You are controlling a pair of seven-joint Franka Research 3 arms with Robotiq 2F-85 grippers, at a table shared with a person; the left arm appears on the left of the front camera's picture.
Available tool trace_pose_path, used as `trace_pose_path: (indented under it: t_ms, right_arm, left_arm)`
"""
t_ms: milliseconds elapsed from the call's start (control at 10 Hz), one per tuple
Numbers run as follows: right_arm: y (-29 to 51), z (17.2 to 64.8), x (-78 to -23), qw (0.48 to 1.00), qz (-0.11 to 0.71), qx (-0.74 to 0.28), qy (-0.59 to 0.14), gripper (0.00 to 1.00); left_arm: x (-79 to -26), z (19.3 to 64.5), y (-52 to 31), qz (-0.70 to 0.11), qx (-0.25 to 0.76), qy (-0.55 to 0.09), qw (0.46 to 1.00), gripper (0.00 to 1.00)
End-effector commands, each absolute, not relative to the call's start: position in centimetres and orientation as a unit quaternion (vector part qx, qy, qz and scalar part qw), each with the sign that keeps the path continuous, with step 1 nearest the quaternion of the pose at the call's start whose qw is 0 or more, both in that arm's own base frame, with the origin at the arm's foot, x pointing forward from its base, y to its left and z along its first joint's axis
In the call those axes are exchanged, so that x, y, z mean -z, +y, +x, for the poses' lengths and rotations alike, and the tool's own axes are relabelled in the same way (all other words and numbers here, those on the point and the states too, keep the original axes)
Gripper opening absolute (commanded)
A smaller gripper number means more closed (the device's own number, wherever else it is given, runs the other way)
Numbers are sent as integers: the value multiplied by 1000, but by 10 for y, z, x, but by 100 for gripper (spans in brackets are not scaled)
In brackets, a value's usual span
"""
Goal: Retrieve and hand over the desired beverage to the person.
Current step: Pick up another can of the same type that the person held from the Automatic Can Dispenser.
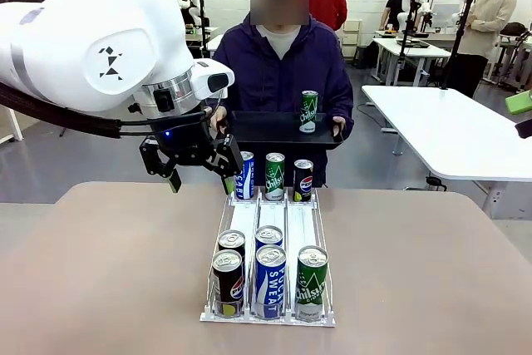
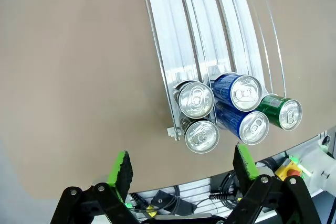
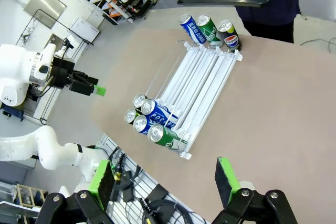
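The person [image 1: 283, 64] stands at the table's far edge, holding a black tray [image 1: 258, 132] level in both hands. One green can [image 1: 308, 111] stands upright on the tray. Below it, three far cans [image 1: 274, 175] stand at the far end of a white three-lane rack [image 1: 245, 220], and five near cans [image 1: 270, 276] crowd its near end. The left gripper [image 1: 199, 179] hangs high to the left of the rack, jaws spread and empty. The right gripper [image 3: 164, 174] hovers over the near edge, likewise spread and empty. The tan table [image 1: 108, 272] lies bare on either side of the rack. Behind are a grey floor [image 1: 75, 164] and a white table [image 1: 453, 130].
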State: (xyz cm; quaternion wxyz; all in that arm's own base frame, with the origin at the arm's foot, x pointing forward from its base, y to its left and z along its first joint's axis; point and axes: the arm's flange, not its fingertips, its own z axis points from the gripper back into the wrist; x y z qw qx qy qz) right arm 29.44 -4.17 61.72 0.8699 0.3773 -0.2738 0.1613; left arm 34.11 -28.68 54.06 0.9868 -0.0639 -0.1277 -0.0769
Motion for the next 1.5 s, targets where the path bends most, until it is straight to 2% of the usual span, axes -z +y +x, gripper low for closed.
trace_pose_path:
  t_ms: [0,400,800,1400]
  right_arm:
    - [-42,295,-615,872,372,-162,-275,100]
    - [-42,295,-615,872,372,-162,-275,100]
    - [-42,295,-615,872,372,-162,-275,100]
    - [-42,295,-615,872,372,-162,-275,100]
  left_arm:
    - [-538,336,-285,-58,65,-137,987,100]
    - [-511,322,-340,-54,57,-72,994,100]
    - [-482,328,-389,-24,0,-48,999,100]
    - [-463,333,-425,-3,11,-21,1000,100]
